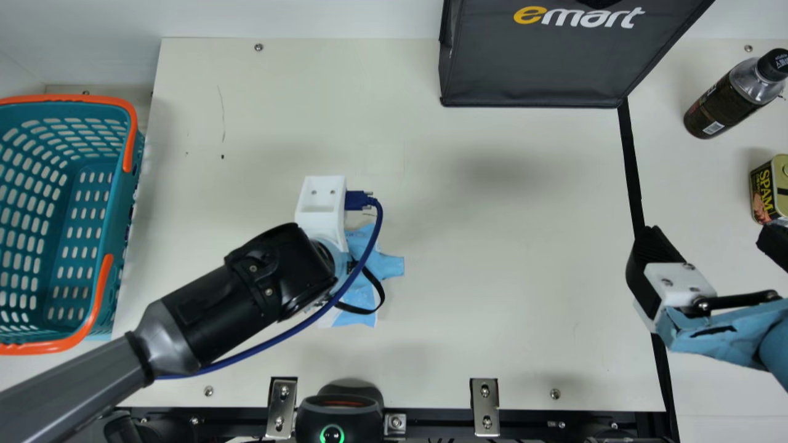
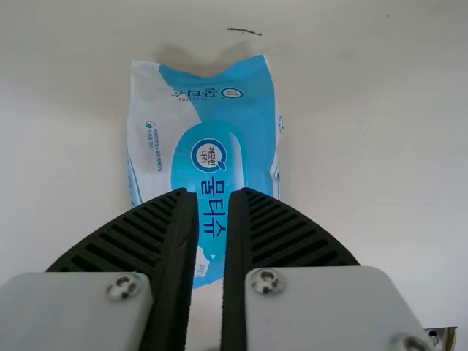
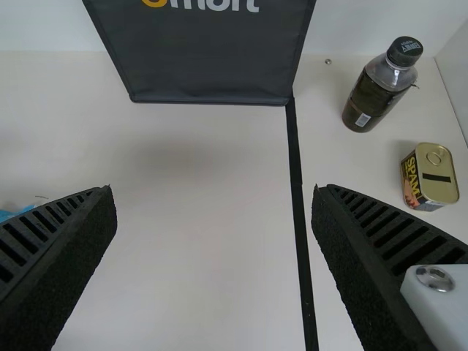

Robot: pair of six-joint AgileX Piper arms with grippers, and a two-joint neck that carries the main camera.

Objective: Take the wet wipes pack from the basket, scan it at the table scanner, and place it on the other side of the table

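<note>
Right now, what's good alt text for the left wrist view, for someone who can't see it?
A blue-and-white wet wipes pack lies on the cream table, partly hidden by the left gripper, whose two black ribbed fingers stand slightly apart.

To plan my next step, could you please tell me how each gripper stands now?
Left gripper: open a narrow gap, empty, above the wipes.
Right gripper: wide open, empty.

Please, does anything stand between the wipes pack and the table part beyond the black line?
Likely the right gripper, hanging open above the black line. From the wipes pack up to there, nothing visible stands on the table.
</note>
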